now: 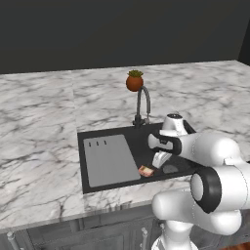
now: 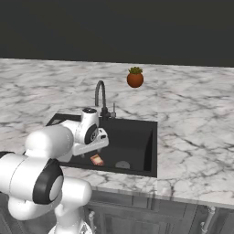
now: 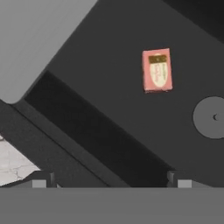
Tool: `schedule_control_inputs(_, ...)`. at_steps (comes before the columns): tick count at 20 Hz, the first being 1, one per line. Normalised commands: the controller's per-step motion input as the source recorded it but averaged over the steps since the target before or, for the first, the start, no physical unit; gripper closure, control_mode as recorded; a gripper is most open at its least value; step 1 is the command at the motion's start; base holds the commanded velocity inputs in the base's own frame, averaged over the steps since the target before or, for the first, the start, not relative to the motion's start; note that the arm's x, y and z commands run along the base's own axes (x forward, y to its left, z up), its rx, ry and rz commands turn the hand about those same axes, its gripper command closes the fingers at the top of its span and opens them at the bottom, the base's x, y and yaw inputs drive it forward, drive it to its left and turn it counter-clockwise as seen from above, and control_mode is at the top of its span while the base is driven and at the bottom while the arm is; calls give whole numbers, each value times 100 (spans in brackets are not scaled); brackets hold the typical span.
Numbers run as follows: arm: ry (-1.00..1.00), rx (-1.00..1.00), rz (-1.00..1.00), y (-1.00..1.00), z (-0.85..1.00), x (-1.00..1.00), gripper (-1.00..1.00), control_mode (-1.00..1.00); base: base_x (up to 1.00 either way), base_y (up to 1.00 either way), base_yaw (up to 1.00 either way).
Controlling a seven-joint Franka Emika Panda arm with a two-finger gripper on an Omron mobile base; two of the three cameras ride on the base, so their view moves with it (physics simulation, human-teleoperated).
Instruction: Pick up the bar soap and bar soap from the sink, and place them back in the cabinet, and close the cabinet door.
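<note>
One bar soap [image 3: 157,70], reddish-pink with a cream patch, lies flat on the floor of the black sink [image 1: 146,133], left of the round drain [image 3: 212,117]. It also shows as the small bar soap [image 1: 145,170] near the basin's front wall and the bar soap [image 2: 96,159]. My gripper [image 3: 111,180] hangs open above the basin, pointing down, with nothing between its fingers. The soap lies ahead of the fingertips, apart from them. The gripper [image 1: 157,163] hovers just right of the soap. The cabinet and the cabinet door are below the counter.
A light grey drainboard [image 1: 110,160] covers the sink's left part. The dark curved faucet [image 1: 143,105] rises behind the basin, and a round orange potted plant [image 1: 135,80] stands farther back. Marble counter [image 1: 39,127] surrounds the sink.
</note>
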Motion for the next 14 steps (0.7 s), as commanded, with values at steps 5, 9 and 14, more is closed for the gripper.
schedule_control_inputs(5,0,0,0,0,-20,0,-100,-100,0,0,0)
schedule_control_inputs(9,0,0,0,0,-18,0,-100,-100,0,0,0)
schedule_control_inputs(14,0,0,0,0,-19,0,-100,-100,0,0,0)
